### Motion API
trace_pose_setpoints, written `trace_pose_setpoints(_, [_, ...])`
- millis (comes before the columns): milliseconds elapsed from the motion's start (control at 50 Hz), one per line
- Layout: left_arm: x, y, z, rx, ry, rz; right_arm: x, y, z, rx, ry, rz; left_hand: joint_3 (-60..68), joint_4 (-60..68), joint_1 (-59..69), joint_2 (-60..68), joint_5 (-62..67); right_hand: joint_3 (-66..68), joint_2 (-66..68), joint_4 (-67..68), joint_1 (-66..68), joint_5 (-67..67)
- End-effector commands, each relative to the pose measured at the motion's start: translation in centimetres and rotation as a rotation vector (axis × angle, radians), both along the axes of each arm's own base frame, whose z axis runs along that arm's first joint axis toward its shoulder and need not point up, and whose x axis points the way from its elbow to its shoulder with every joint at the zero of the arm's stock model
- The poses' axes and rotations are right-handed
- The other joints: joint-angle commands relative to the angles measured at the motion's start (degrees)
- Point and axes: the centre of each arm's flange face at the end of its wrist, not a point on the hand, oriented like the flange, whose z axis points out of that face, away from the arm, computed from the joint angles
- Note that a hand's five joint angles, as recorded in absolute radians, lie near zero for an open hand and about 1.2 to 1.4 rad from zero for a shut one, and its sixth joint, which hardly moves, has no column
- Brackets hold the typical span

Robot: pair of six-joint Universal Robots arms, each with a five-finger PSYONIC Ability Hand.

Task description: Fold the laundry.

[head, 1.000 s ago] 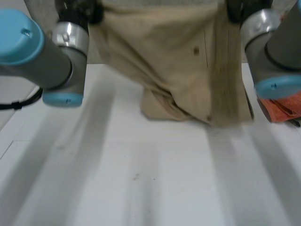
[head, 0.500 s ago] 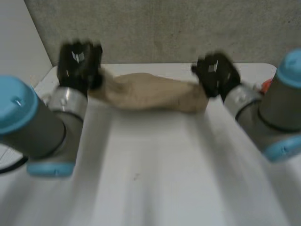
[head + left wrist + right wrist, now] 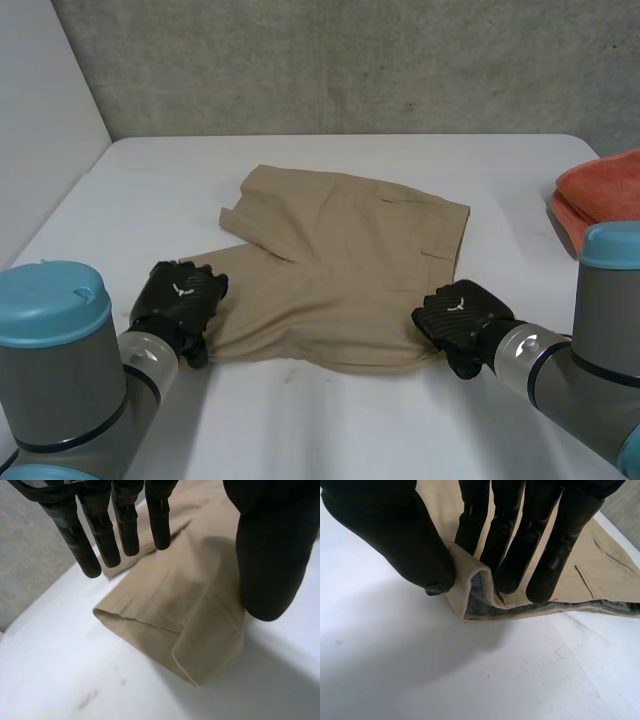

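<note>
Tan shorts (image 3: 340,280) lie spread flat on the white table (image 3: 350,430), one leg folded over at the far left. My left hand (image 3: 178,300) hovers at their near left corner; in its wrist view the fingers (image 3: 125,525) are straight, the thumb stands apart, and the cloth (image 3: 170,610) lies loose below them. My right hand (image 3: 458,318) is at the near right corner. There the thumb (image 3: 395,535) and fingers pinch a raised fold of the shorts (image 3: 605,575), whose grey inner lining shows.
A folded orange towel (image 3: 600,195) lies at the table's right edge. A grey wall stands behind the far edge. Bare table surface runs along the front and the left of the shorts.
The shorts, held up before the camera a second ago, were swung forward and laid flat on the table. My left hand has opened and let go of its corner; the right still pinches.
</note>
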Motion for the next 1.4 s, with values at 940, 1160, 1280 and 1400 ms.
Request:
trace_pose_setpoints(940, [-0.7, -6.7, -1.1, -0.047, 0.081, -0.030, -1.0, -0.1, -1.5, 0.042, -0.279, -0.200, 55.5, 56.3, 56.9, 55.9, 56.3, -27.9, -27.9, -28.5, -16.1, -26.9])
trace_pose_setpoints(1160, [-1.0, -7.4, -0.9, -0.041, 0.082, -0.035, 0.1, 0.1, -2.8, 0.020, -0.262, -0.166, 55.5, 56.3, 56.9, 55.9, 56.3, -29.1, -29.1, -29.6, -17.2, -28.1])
trace_pose_setpoints(1280, [-1.0, -7.5, -0.8, -0.043, 0.083, -0.035, 0.2, -0.3, -3.4, 0.010, -0.239, -0.192, 55.5, 56.3, 56.9, 55.9, 56.3, -28.7, -28.7, -29.3, -16.9, -27.8])
trace_pose_setpoints(1400, [-1.0, -7.6, -0.8, -0.045, 0.081, -0.035, 0.4, -0.1, -3.1, 0.000, -0.227, -0.187, 55.5, 56.3, 56.9, 55.9, 56.3, -29.1, -29.0, -29.6, -17.2, -28.1])
